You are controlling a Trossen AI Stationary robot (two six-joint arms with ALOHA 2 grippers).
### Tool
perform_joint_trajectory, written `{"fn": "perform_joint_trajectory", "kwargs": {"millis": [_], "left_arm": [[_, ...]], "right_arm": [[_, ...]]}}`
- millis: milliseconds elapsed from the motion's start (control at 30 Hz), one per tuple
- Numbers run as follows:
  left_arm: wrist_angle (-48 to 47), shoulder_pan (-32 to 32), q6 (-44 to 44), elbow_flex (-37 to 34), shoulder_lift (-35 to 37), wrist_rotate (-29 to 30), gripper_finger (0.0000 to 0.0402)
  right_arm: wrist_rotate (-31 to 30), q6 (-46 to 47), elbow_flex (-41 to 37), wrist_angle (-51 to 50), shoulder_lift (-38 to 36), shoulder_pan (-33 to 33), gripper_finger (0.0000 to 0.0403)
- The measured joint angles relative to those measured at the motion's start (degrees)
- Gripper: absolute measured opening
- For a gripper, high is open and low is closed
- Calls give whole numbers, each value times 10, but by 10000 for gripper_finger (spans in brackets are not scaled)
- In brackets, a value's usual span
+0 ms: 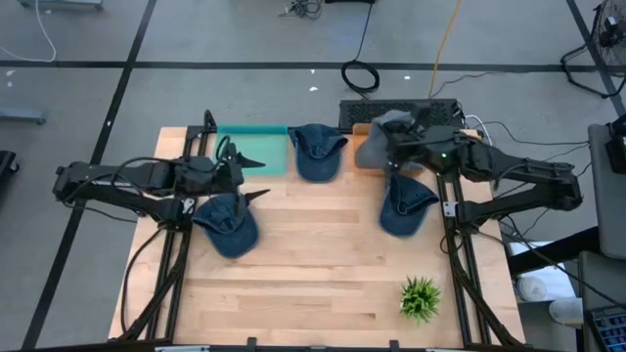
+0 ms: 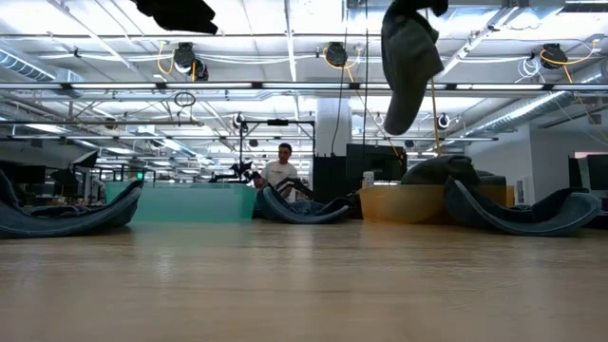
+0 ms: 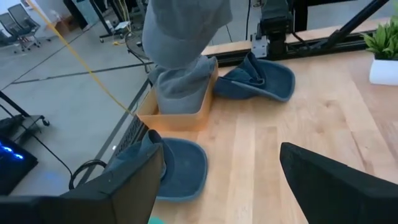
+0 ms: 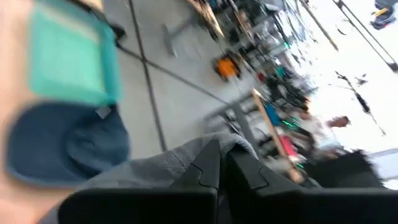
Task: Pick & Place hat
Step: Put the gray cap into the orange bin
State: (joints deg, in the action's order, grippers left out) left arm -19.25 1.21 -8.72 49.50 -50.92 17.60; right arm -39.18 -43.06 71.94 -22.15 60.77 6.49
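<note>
Grey fabric, a soft grey cap (image 2: pixel 410 66), hangs pinched in the closed right gripper (image 1: pixel 391 137), its loose lower part drooping straight beneath the fingers toward the shallow orange tray (image 3: pixel 180 109) below; the left wrist view shows another grey cap already lying in that tray. The likeliest trouble, as I judge it, is a release with the cap off centre, so that it drapes over the tray's wall and slides out, or folds onto the rim instead of settling inside. The floppy cloth may also cling to a finger as the jaws part and be dragged back up. Just beside the right gripper, on its table-centre side, a dark blue denim cap (image 1: pixel 406 205) lies on the wooden tabletop (image 1: pixel 323 264); another blue denim cap (image 1: pixel 316 152) lies farther off toward the left arm, next to a teal tray (image 1: pixel 252 149). The table's far edge runs close behind the orange tray, so room to shift that way is slight, while the wood toward the small green potted plant (image 1: pixel 421 298) is open. The left gripper (image 1: pixel 252 183) hovers with fingers spread wide, empty, a third blue denim cap (image 1: pixel 227 225) just below and beside it.
</note>
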Motion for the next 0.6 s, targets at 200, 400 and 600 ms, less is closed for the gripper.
{"fn": "perform_joint_trajectory", "kwargs": {"millis": [200, 400, 600], "left_arm": [[-2, 0, 3, 0, 0, 5, 316], [-5, 0, 0, 0, -1, 5, 307], [-15, 0, -13, 0, -1, 10, 309]], "right_arm": [[-31, -94, 0, 0, 25, 20, 0], [-29, -148, -1, 9, 39, 38, 0], [8, -147, -5, 8, 46, 79, 0]]}}
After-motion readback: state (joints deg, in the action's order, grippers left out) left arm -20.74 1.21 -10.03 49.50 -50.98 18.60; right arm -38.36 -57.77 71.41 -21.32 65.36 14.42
